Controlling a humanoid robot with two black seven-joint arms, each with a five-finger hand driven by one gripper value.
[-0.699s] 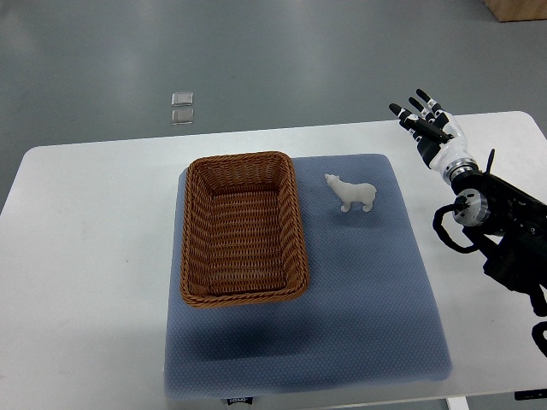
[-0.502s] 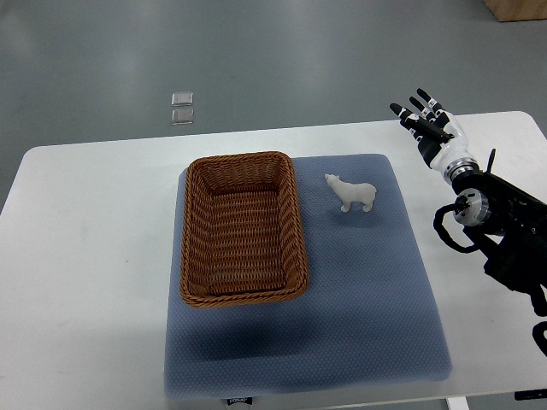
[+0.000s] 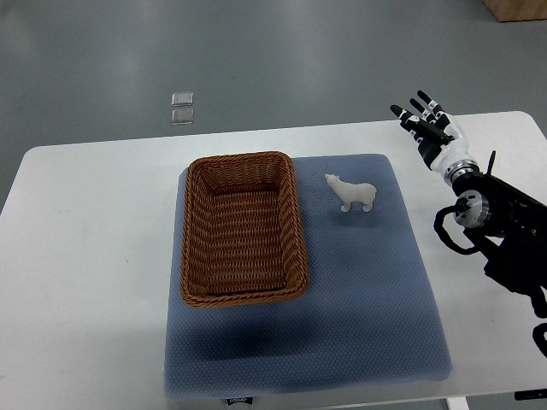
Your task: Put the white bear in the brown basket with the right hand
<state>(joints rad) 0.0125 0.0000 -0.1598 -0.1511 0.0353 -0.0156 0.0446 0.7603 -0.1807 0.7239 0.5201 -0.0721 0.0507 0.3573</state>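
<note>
My right hand [image 3: 430,126] hung over the far right part of the white counter [image 3: 85,256], fingers [image 3: 408,119] spread and pointing away from me, holding nothing (the arm came in from the right edge). To its left, well apart from it, the white bear [image 3: 350,193] stood upright on the blue mat [image 3: 359,307], head toward the brown basket [image 3: 243,228]. The bear was just beside the basket's right rim, not touching it. The basket lay on the mat's left half.
</note>
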